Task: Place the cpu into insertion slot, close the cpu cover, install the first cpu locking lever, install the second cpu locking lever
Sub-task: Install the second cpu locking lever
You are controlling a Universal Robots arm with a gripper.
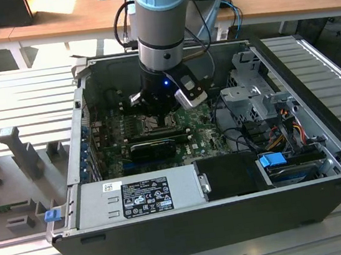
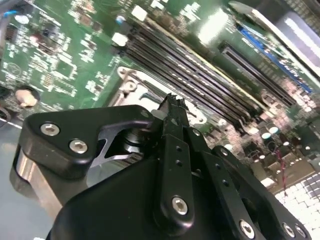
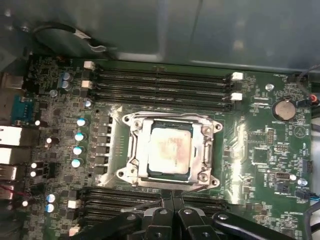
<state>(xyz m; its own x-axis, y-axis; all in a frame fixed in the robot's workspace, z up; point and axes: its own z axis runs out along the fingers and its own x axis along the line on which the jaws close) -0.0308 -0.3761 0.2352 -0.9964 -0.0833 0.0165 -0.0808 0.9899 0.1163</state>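
Observation:
In the first wrist view the cpu [image 3: 169, 150], a dull silver square, lies in the insertion slot [image 3: 145, 173]. The silver cpu cover [image 3: 201, 145] lies flat over it, framing the chip in its window. My gripper [image 3: 173, 196] stands at the socket's edge beside the memory slots, its two black fingers pressed together. A thin metal lever rod [image 3: 142, 204] runs along that same edge, close to the fingertips. In the second wrist view the fingertips [image 2: 172, 100] hang just over the socket's silver frame [image 2: 134, 82]. In the exterior view the gripper [image 1: 156, 113] is low inside the open computer case.
The green motherboard [image 1: 200, 137] fills the case floor, with long black memory slots [image 3: 160, 80] on both sides of the socket. A black card [image 1: 153, 147], the grey power supply [image 1: 139, 197] and a metal drive cage [image 1: 251, 92] with cables crowd the arm.

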